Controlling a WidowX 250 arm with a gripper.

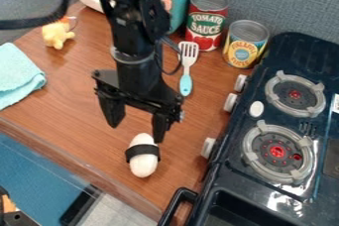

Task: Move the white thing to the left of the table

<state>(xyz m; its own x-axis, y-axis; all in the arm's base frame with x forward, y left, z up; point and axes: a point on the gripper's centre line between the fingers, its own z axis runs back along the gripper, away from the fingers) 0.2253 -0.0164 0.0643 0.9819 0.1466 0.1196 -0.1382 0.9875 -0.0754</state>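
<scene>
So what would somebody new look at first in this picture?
Probably the big black robot arm, coming in from the top edge, with its open pincer hanging over the brown table. Just below the pincer in the picture, a white, egg-shaped thing with a black band stands out against the wood. On the right, the dark toy stove might catch the eye too, with its red-centred burners.
</scene>
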